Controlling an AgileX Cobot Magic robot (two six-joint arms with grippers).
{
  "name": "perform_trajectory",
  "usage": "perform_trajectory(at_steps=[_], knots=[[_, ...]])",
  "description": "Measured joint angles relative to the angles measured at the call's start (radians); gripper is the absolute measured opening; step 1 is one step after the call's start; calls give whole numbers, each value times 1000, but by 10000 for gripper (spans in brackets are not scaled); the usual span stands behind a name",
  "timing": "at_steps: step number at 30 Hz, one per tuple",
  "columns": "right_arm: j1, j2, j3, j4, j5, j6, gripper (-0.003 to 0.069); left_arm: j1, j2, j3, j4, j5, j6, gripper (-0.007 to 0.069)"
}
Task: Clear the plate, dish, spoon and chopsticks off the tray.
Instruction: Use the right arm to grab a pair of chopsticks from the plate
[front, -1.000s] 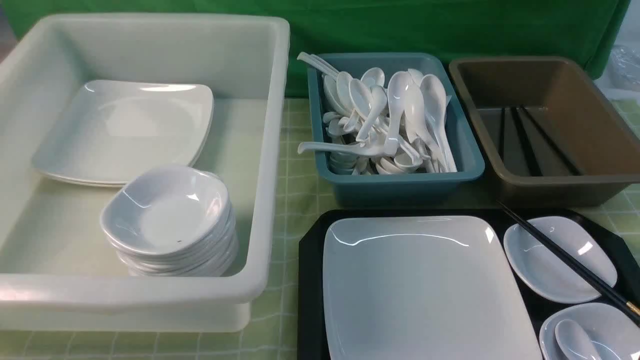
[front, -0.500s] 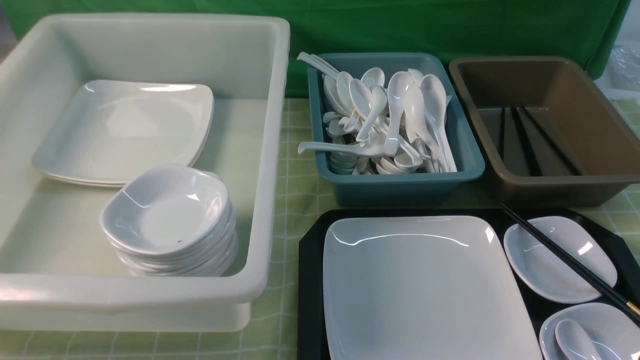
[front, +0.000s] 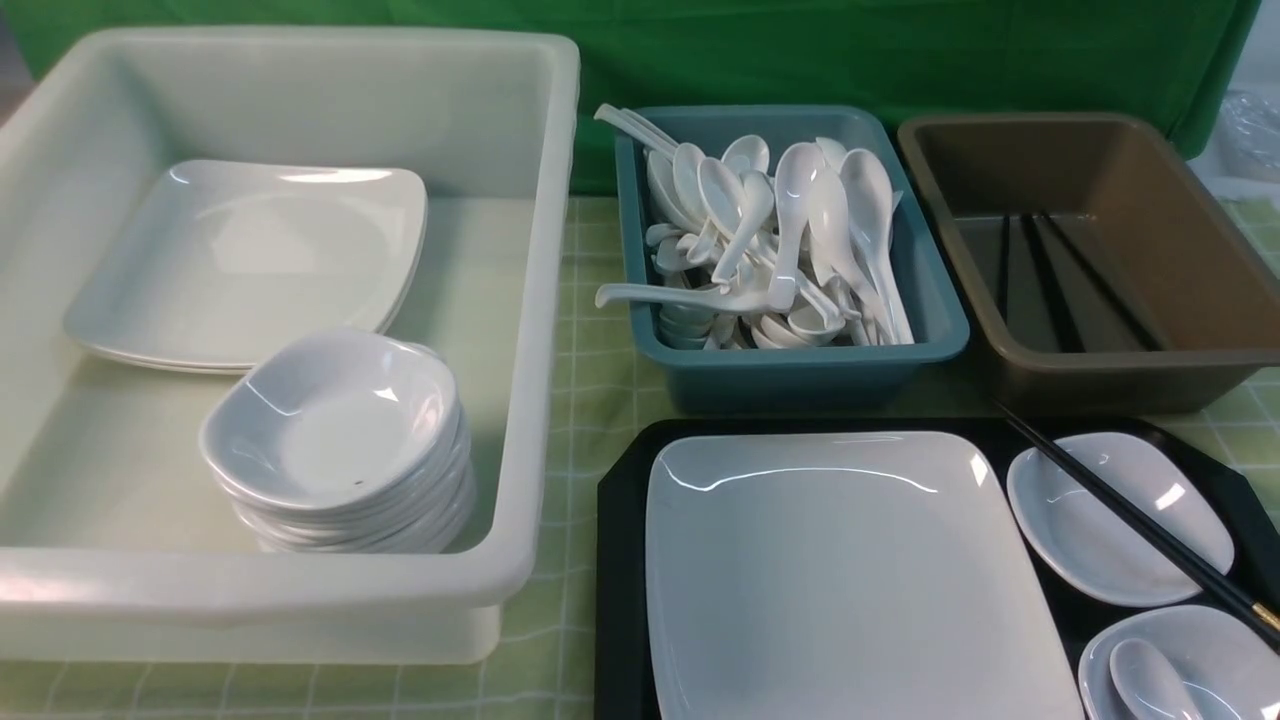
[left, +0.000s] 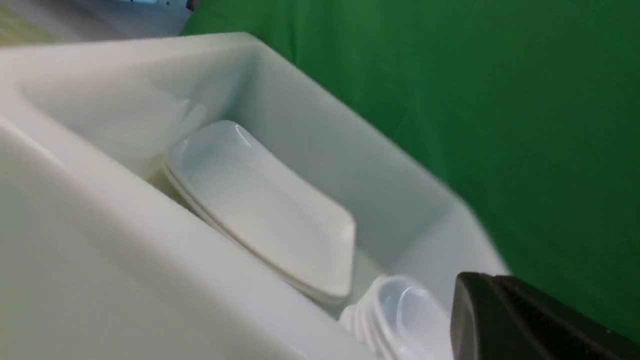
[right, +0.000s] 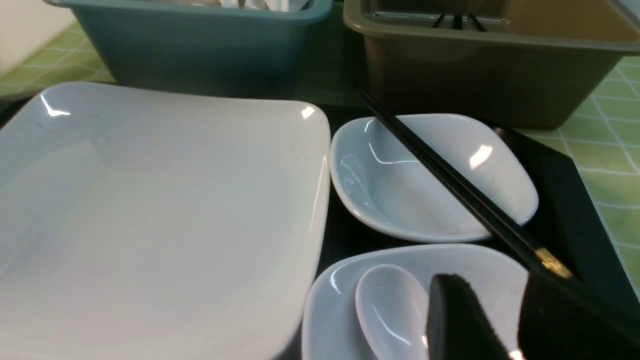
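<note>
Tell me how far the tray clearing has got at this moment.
Done: nothing has left the tray. In hand: nothing; the right gripper hangs open near the spoon. Remaining: the plate, the spoon in the near dish, and the chopsticks across the far dish.

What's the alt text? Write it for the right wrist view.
A large white plate fills most of a black tray; black chopsticks lie across the far dish and a white spoon sits in the near dish. The open right gripper hovers near the spoon; a teal bin and a brown bin stand behind.
</note>
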Motion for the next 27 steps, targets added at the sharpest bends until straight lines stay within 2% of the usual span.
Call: perform_trajectory(at_steps=[4, 7, 9, 11, 13, 15, 17, 18, 19, 20, 25, 27], knots=[[0, 0, 0, 0, 0, 0, 238, 0, 0, -4, -69, -57, -50, 10], [0, 0, 0, 0, 0, 0, 238, 0, 0, -65, -67, 50, -37, 10], [0, 0, 0, 0, 0, 0, 238, 0, 23, -138, -54, 142, 21, 10], [0, 0, 0, 0, 0, 0, 238, -1, 121, -280, -45, 294, 166, 10], [0, 0, 0, 0, 0, 0, 238, -15, 207, -354, -41, 364, 252, 10], [0, 0, 0, -1, 0, 0, 238, -70, 337, -441, -18, 440, 337, 10], [0, 0, 0, -1, 0, 0, 238, -105, 397, -477, 0, 472, 365, 10], [0, 0, 0, -1, 0, 0, 238, -178, 505, -538, 35, 524, 405, 10], [0, 0, 0, -1, 0, 0, 238, -186, 516, -544, 44, 530, 407, 10], [0, 0, 0, -1, 0, 0, 238, -255, 603, -590, 76, 559, 425, 10], [0, 0, 0, 5, -17, 6, 238, -439, 773, -670, 95, 553, 466, 10], [0, 0, 0, 55, -44, 65, 238, -502, 805, -678, 89, 516, 475, 10]])
